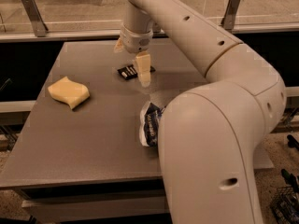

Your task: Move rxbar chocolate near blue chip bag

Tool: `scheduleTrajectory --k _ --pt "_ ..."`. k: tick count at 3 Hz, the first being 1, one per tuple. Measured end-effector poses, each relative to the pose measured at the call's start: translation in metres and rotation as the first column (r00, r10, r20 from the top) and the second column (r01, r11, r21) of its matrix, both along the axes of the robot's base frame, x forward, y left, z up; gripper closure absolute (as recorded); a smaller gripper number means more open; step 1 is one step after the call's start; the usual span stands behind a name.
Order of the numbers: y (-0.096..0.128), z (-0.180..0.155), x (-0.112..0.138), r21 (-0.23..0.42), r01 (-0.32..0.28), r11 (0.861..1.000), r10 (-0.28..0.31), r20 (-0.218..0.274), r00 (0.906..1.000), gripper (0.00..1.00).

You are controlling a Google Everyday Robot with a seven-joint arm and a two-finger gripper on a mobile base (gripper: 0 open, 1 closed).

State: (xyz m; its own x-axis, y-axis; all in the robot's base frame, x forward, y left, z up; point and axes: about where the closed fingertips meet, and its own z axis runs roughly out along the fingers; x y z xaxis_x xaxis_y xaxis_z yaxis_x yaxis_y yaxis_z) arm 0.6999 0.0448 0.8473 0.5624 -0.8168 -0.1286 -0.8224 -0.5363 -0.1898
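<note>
The rxbar chocolate [127,72] is a small black wrapper with white lettering, lying flat on the far middle of the grey table [70,139]. My gripper [131,65] hangs over it, open. One pale finger [143,70] comes down at the bar's right end and covers that end. The other finger [119,45] shows behind and to the left. The blue chip bag [150,123] lies nearer the front of the table, right of centre. My arm hides most of it.
A pale yellow wavy sponge [68,91] lies on the left part of the table. My large white arm [210,139] fills the right side of the view. A railing with metal posts [32,15] runs behind the table.
</note>
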Motion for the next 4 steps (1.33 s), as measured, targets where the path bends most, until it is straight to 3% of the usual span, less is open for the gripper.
scheduleTrajectory --k 2,4 --pt "0.000 -0.019 0.004 -0.020 -0.009 1.000 0.008 -0.044 0.9990 0.00" --pt "0.004 -0.028 0.006 -0.045 -0.038 0.998 0.036 -0.053 0.9979 0.41"
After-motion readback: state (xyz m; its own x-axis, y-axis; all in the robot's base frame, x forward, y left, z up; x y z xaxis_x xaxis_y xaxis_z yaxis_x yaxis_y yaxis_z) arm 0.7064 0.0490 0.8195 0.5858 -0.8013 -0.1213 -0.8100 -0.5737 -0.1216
